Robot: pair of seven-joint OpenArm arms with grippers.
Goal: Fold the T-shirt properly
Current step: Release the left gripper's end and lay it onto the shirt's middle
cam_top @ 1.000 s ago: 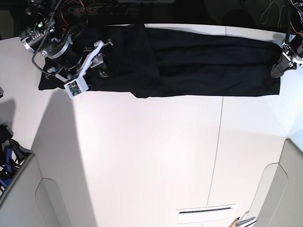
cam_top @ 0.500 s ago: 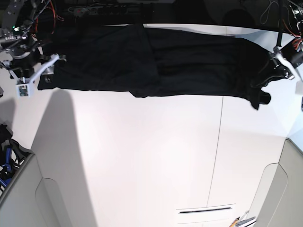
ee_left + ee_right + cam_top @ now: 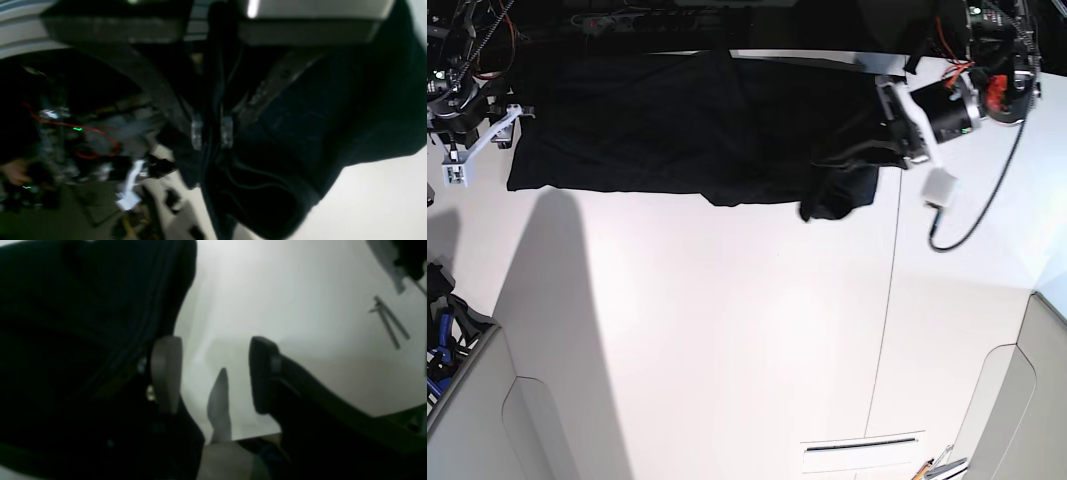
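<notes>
- T-shirt (image 3: 677, 130): black, plain, spread as a long band along the far edge of the white table (image 3: 747, 330); 1 end lifted and drawn in over the rest, a bunched lobe hanging at the near edge of the band beside the table seam.
- T-shirt in the left wrist view (image 3: 300, 140): dark folds gathered between and below the fingertips, draped down toward the table surface.
- T-shirt in the right wrist view (image 3: 83, 340): filling the side next to 1 finger, hem running diagonally beside that finger; contact with the pad not discernible.
- Left gripper (image 3: 897, 140): above the lifted end of the T-shirt, fingers nearly together and pinching the cloth; same grip in the wrist view (image 3: 211, 133), 2 pale fingertips (image 3: 196, 133) with fabric caught between.
- Right gripper (image 3: 489, 125): just off the opposite end of the T-shirt, beyond its edge, over bare table; in the wrist view (image 3: 213, 373) fingers spread wide, nothing between them but white table.
- Table: white, with a seam running from the T-shirt's near edge toward the viewer; a narrow slot near the front edge, well apart from the T-shirt.
- Cables (image 3: 972, 215): a dark loop trailing from the left arm, on the table side away from the T-shirt.
</notes>
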